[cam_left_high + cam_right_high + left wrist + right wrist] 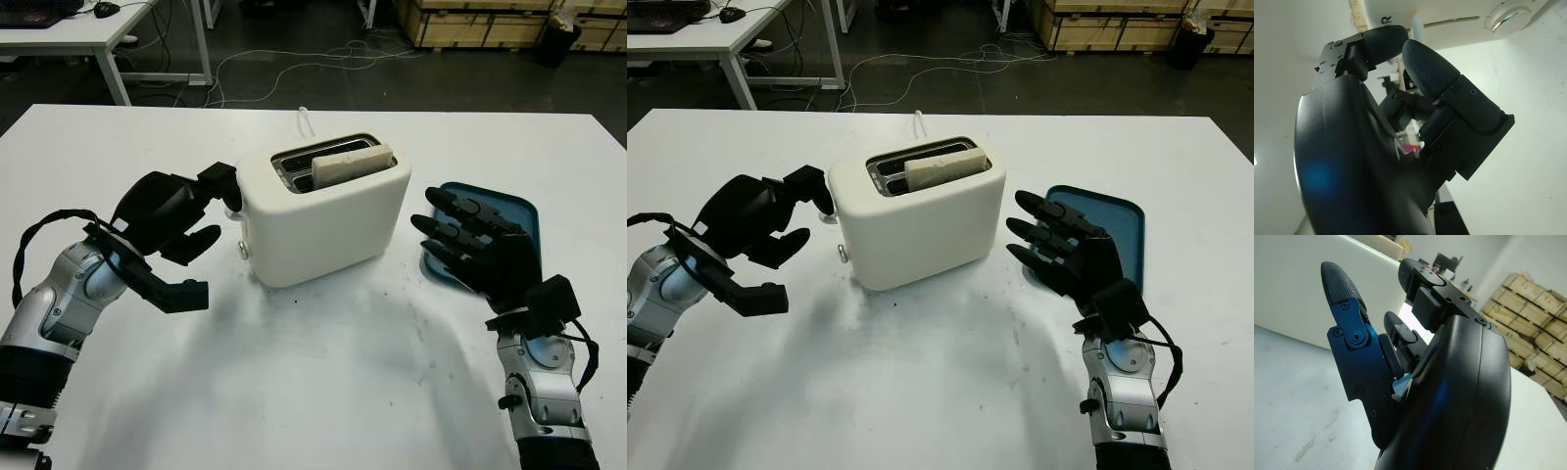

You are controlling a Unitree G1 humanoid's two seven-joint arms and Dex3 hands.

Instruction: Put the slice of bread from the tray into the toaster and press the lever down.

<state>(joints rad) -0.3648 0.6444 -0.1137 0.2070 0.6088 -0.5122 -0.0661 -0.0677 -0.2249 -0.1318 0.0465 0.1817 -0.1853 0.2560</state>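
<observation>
Two hands in play for you: your left hand is up against the toaster's left end by the lever, fingers curled with nothing in them, and your right hand hangs open just off the toaster's right side, over the near edge of the blue tray. Bread slice is already sitting in the toaster's slot, top poking out, on the white desk.
</observation>
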